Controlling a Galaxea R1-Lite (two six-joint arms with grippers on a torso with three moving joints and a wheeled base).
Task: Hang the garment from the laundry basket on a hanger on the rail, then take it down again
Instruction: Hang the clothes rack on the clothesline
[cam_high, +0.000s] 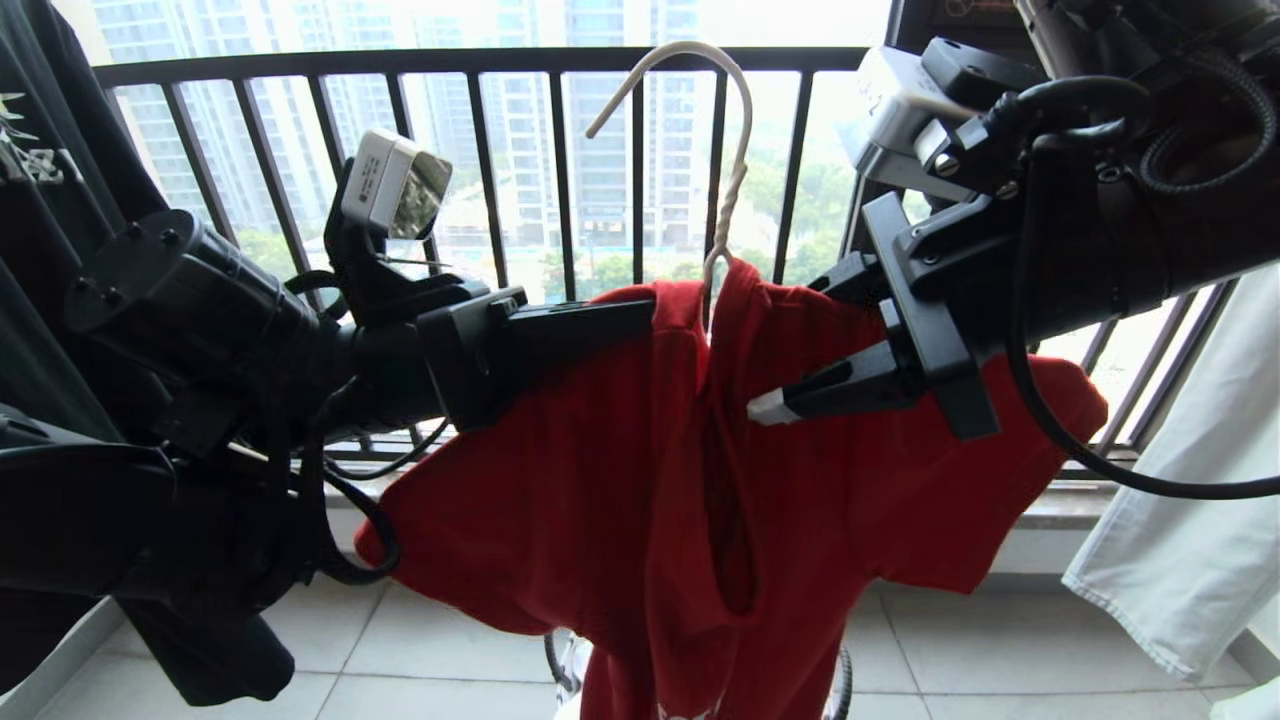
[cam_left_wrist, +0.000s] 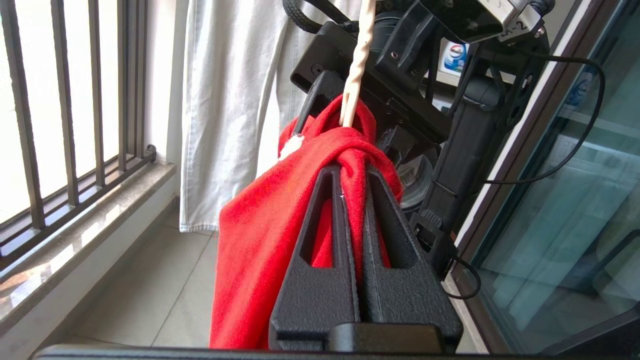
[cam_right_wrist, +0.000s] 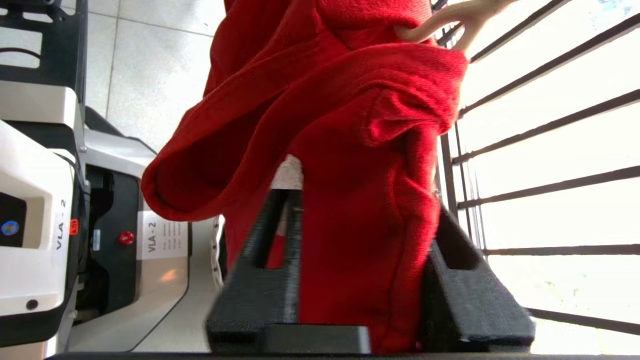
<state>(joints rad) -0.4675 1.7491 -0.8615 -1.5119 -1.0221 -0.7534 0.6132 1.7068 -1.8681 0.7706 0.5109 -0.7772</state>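
The red garment (cam_high: 600, 480) hangs in mid-air on the pale wire hanger (cam_high: 735, 130), whose hook stands free in front of the window. My left gripper (cam_high: 650, 315) is shut on the shirt's shoulder just beside the hanger's twisted neck (cam_left_wrist: 357, 60), with cloth pinched between the fingertips (cam_left_wrist: 352, 170). On the other shoulder my right gripper (cam_high: 800, 345) has its jaws partly closed around a thick fold of red cloth (cam_right_wrist: 360, 225) that fills the gap and touches both fingers. A bit of the laundry basket's rim (cam_high: 560, 665) shows under the shirt. The rail is out of view.
A black T-shirt (cam_high: 40, 200) hangs at the far left and a white cloth (cam_high: 1200, 480) at the right. The black barred window railing (cam_high: 480, 60) runs close behind the shirt. A glass door (cam_left_wrist: 575, 200) stands beside the right arm, and my own base (cam_right_wrist: 30, 200) is on the tiled floor below.
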